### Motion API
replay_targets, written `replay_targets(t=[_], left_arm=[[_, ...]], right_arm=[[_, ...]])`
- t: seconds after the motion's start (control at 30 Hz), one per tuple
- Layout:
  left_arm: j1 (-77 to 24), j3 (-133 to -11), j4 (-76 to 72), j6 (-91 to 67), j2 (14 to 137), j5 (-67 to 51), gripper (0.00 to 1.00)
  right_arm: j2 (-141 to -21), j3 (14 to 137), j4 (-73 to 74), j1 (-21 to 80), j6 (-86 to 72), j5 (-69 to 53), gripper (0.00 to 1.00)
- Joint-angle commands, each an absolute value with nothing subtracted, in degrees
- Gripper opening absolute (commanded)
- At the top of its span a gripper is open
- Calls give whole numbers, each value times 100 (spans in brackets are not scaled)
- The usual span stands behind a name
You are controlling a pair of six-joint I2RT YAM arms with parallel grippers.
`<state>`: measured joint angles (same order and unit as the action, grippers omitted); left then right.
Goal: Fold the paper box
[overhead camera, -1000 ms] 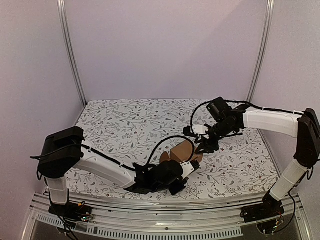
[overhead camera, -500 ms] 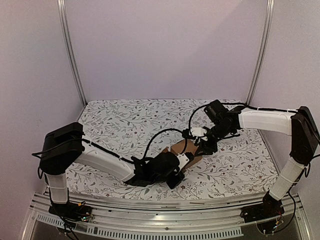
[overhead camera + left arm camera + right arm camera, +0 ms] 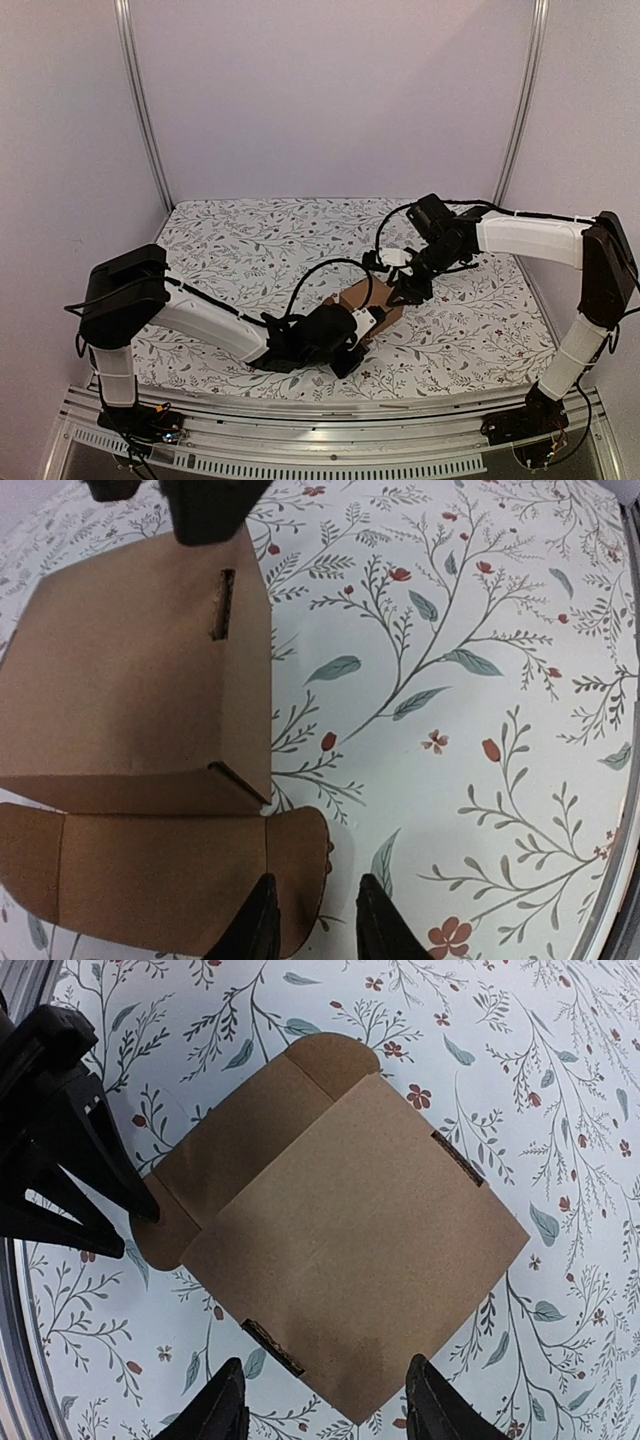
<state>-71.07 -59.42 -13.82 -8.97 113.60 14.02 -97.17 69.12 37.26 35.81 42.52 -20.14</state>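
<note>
1. Right wrist view: we see the paper box (image 3: 340,1230) lying on the flower-printed counter (image 3: 560,1080), a plain brown cardboard piece with no print.
2. Its largest part is a square panel with a short dark slot at each of two opposite edges.
3. A narrower flap (image 3: 250,1150) joins one side of the panel and ends in rounded tabs.
4. From the left wrist we see the panel's near edge standing a little above the flap, with a crease between them.
5. The left end effector (image 3: 318,882) is open, its fingers parted at the flap's rounded end.
6. The right end effector (image 3: 325,1363) is half open and straddles the panel's near corner; we cannot tell whether it touches.
7. From above, the box lies between both end effectors, right of the counter's middle.
</note>
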Motion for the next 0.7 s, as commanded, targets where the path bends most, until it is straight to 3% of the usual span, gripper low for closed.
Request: replay_targets(t=[0.0, 0.3, 0.67], left_arm=[[-7084, -5963, -1167, -624, 11356, 1586, 26], [-7093, -6205, -964, -480, 11543, 1712, 18], [-7011, -6177, -1055, -704, 11504, 1801, 10]], right_arm=[[-9924, 7396, 3829, 3552, 3903, -2101, 53], [-10665, 8050, 3849, 3554, 3512, -1963, 54], [-11068, 7889, 3952, 3560, 3673, -1739, 54]])
